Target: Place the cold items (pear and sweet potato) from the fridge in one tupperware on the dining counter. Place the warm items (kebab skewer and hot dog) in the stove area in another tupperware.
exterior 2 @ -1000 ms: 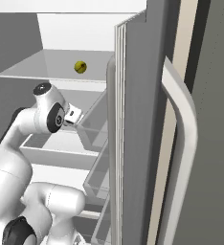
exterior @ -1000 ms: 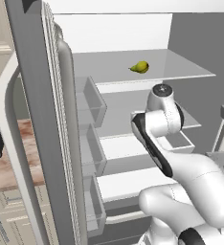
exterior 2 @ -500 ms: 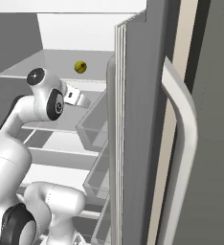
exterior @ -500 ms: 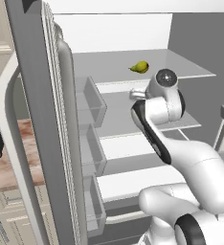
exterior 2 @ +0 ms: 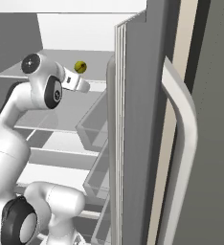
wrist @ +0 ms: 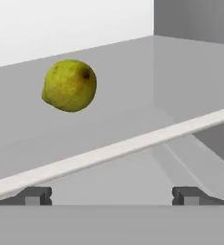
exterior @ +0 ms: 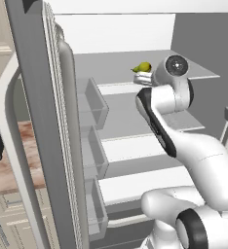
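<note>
A yellow-green pear lies on the top glass shelf inside the open fridge. From the right base view, the pear sits just beyond my white hand. My gripper is raised to the shelf's front edge, slightly below the fruit and short of it. Seen from the hand, the pear is ahead and to the upper left, behind the shelf's front edge. The gripper is open, with its two dark fingertips wide apart and nothing between them.
Lower glass shelves run below the arm. Clear door bins line the open fridge door on the left. The other door with its long pale handle stands close on the right. A marbled counter shows at far left.
The arm has lifted and reached forward, bringing the hand from the middle shelf level up to the top shelf beside the pear. The jaws stayed open.
</note>
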Robot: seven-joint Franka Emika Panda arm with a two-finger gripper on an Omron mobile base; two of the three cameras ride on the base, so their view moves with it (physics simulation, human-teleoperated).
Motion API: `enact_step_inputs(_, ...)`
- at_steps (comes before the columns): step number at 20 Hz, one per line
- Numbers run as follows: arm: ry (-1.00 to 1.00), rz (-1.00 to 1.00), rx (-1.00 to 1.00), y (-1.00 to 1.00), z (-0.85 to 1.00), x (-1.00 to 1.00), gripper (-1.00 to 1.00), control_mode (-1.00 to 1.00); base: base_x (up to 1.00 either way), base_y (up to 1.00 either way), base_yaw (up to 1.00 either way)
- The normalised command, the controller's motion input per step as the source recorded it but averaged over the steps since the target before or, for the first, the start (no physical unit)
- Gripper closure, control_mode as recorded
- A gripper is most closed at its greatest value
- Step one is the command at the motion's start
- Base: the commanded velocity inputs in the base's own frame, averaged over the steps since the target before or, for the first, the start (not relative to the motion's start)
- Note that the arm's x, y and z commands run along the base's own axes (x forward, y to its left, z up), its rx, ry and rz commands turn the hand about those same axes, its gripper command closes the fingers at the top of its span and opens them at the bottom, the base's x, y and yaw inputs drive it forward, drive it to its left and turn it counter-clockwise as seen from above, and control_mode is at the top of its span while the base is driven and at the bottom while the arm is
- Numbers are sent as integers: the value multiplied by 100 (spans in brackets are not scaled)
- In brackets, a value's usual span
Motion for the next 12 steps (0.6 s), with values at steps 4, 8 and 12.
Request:
enact_step_inputs(4,23,0,0,0,62,28,-100,-100,0,0,0)
enact_step_inputs(8,12,-1,3,-3,1,21,-100,-100,0,0,0)
enact_step_inputs(12,0,5,0,6,-9,46,-100,-100,0,0,0)
